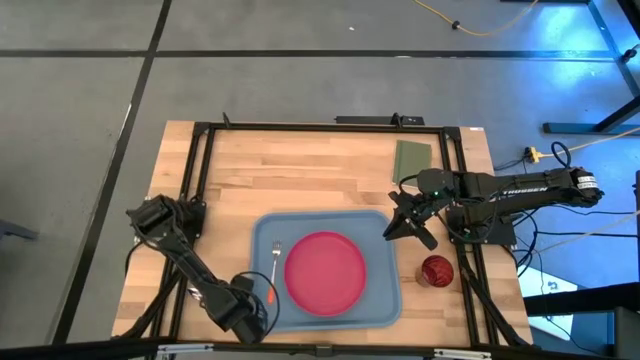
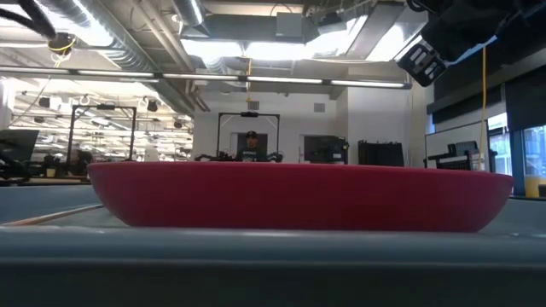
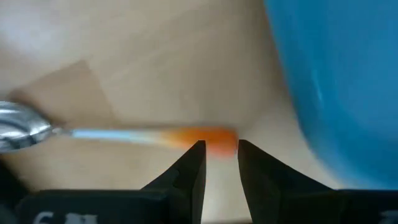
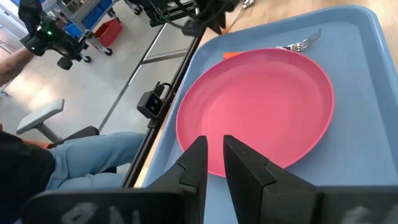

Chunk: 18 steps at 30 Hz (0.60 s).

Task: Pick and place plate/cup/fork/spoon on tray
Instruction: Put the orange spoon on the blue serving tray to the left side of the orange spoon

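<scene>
The pink-red plate (image 1: 325, 272) lies flat in the middle of the light blue tray (image 1: 385, 300). The fork (image 1: 275, 258) lies on the tray left of the plate. The spoon (image 3: 93, 132) lies on the wood just left of the tray. Its handle is hidden under my left gripper (image 1: 252, 308) in the high view. My left gripper (image 3: 221, 155) hangs low over the spoon's orange handle end, fingers a little apart. The dark red cup (image 1: 437, 270) stands on the table right of the tray. My right gripper (image 1: 402, 225) hovers over the tray's far right corner, slightly open and empty. My left gripper points down at the spoon's orange handle end (image 3: 214, 138), which shows right at its two fingertips. The gap between the fingers runs across the handle. I cannot tell whether the fingers touch it. The spoon lies flat on the wood.
A small green pad (image 1: 411, 158) lies at the table's far right. A black frame (image 1: 300, 128) runs around the table top. A person's leg in blue trousers (image 4: 93, 158) shows beyond the table's near edge. Bare wood lies on the far side of the tray.
</scene>
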Available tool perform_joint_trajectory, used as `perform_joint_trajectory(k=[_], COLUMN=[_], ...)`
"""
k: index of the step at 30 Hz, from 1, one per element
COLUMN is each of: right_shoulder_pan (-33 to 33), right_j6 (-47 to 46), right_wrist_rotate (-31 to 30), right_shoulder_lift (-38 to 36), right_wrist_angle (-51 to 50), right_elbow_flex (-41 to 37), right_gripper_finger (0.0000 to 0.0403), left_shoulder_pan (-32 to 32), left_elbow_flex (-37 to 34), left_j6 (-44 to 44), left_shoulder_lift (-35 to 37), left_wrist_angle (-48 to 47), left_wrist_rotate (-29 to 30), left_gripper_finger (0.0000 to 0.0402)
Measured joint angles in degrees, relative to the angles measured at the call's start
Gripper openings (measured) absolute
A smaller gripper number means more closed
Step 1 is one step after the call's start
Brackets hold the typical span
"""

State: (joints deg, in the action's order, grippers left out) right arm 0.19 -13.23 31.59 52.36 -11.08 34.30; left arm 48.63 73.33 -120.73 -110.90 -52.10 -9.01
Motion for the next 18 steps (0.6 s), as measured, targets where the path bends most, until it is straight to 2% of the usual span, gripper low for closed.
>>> perform_joint_trajectory(k=[6, 9, 12, 14, 18], right_shoulder_pan=[0.0, 0.0, 0.0, 0.0, 0.0], right_j6=[0.1, 0.2, 0.2, 0.2, -0.1], right_wrist_rotate=[-0.1, -0.4, -0.5, -0.5, -0.5], right_shoulder_lift=[0.0, 0.0, 0.0, 0.0, 0.0], right_wrist_angle=[0.0, 0.0, 0.1, 0.1, 0.1], right_elbow_flex=[0.0, 0.0, 0.0, 0.0, 0.0], right_gripper_finger=[0.0058, 0.0058, 0.0058, 0.0058, 0.0058], left_shoulder_pan=[0.7, 1.6, 2.9, 4.5, 7.8], left_elbow_flex=[2.1, 2.7, 2.7, 2.7, 2.6], left_j6=[7.5, 16.2, 21.9, 20.3, 8.9], left_shoulder_lift=[3.8, 6.2, 6.1, 6.2, 6.2], left_wrist_angle=[-10.4, -12.9, -14.7, -17.3, -17.9], left_wrist_rotate=[-0.3, 0.8, -2.9, -6.1, -10.2], left_gripper_finger=[0.0087, 0.0087, 0.0087, 0.0087, 0.0087])
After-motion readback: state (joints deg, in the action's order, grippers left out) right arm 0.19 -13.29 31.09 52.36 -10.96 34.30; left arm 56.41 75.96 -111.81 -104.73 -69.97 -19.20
